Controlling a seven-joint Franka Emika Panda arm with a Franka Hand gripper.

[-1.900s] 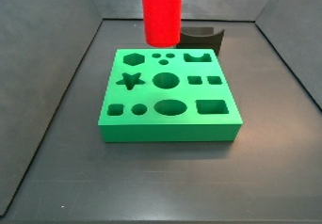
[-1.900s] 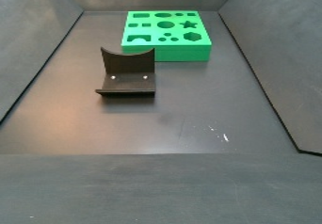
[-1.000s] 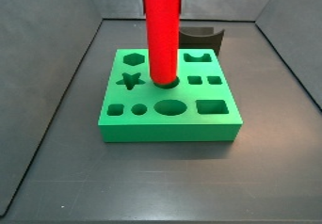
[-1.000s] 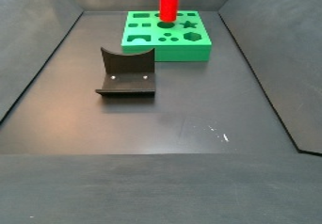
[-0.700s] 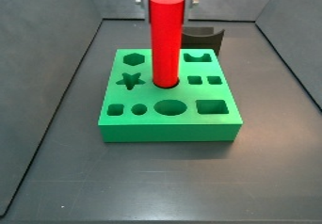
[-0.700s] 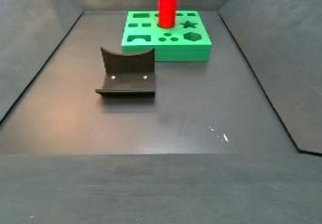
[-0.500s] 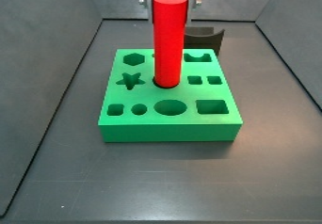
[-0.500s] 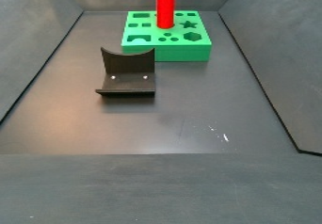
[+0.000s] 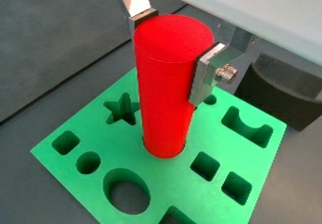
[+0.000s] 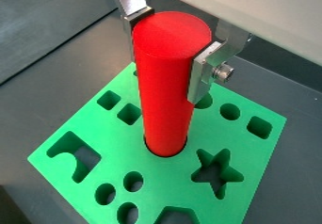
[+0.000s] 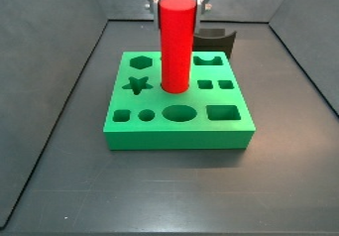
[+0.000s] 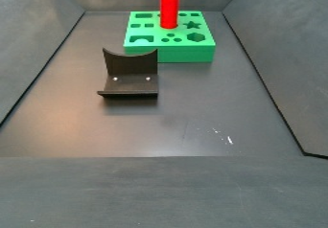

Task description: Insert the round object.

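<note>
The round object, a bright red cylinder peg (image 11: 176,47), stands upright with its lower end in the round hole in the middle of the green block (image 11: 172,127). It also shows in both wrist views (image 9: 170,87) (image 10: 170,77) and in a side view (image 12: 168,7). My gripper (image 11: 177,0) is above the block and shut on the peg's top. Its silver fingers (image 9: 208,72) (image 10: 205,72) press the peg from two sides. The gripper (image 9: 172,44) (image 10: 170,41) hides nothing of the hole's rim. The block carries several other shaped holes.
The dark fixture (image 12: 128,76) stands on the floor apart from the green block (image 12: 193,50); it shows behind the block in a side view (image 11: 215,37) and in a wrist view (image 9: 283,87). Grey walls enclose the dark floor.
The peg came down with my gripper from above the block into the round middle hole, and has sunk a little lower in the last half second.
</note>
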